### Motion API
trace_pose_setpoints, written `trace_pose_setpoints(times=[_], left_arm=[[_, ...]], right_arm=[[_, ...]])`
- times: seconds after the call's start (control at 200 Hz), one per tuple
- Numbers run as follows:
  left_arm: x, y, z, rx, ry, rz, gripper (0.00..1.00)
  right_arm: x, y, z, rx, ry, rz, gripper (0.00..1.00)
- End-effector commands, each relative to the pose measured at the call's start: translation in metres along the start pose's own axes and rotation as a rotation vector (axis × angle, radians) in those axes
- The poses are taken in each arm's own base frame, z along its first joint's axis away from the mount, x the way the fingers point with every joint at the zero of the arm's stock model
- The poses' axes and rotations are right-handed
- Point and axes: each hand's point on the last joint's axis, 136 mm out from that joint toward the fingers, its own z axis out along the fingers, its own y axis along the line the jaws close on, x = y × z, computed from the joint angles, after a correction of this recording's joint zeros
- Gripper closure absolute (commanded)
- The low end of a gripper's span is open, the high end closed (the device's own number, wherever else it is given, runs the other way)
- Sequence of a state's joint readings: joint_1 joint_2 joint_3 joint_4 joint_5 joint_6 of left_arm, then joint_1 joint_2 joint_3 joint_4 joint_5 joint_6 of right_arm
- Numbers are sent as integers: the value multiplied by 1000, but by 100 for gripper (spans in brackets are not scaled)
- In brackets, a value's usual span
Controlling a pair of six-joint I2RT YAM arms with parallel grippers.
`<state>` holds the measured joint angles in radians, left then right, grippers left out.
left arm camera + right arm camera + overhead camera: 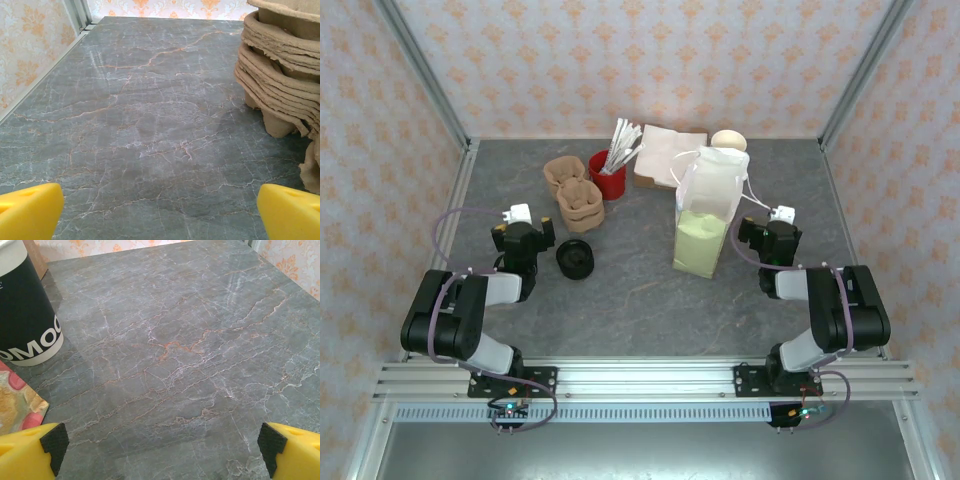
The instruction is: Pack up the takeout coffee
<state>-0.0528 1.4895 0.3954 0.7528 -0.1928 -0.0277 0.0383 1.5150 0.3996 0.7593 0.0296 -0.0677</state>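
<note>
No single lidded takeout coffee cup is in view. My left gripper (525,226) rests low over the table at the left, and in the left wrist view this gripper (160,212) is open with bare table between its yellow fingertips (27,210). My right gripper (767,232) sits at the right beside a tall white bag (706,212). In the right wrist view it (160,452) is open too, with nothing between its pads (52,442).
A loose stack of black lids (575,258) lies right of the left gripper. Stacked cardboard carriers (575,195) (282,65), a red cup of stirrers (608,172) and napkins (665,155) stand behind. A stack of dark, cream-rimmed cups (728,140) (25,310) stands behind the bag.
</note>
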Motion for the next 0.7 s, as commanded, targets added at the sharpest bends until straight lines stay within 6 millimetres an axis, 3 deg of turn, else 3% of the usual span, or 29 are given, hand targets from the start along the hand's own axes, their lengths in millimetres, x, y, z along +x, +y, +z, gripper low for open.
trace_pose_setpoints(times=[0.0,0.606,0.696], left_arm=[[-9,2,0,-23,-34,-9,0],[-9,2,0,-22,-36,-7,0],[-17,2,-3,-15,-43,-10,0]], right_arm=[[-11,0,3,4,-28,21,1],[-16,-10,-2,57,-53,52,1],[-21,-13,-7,68,-65,60,1]])
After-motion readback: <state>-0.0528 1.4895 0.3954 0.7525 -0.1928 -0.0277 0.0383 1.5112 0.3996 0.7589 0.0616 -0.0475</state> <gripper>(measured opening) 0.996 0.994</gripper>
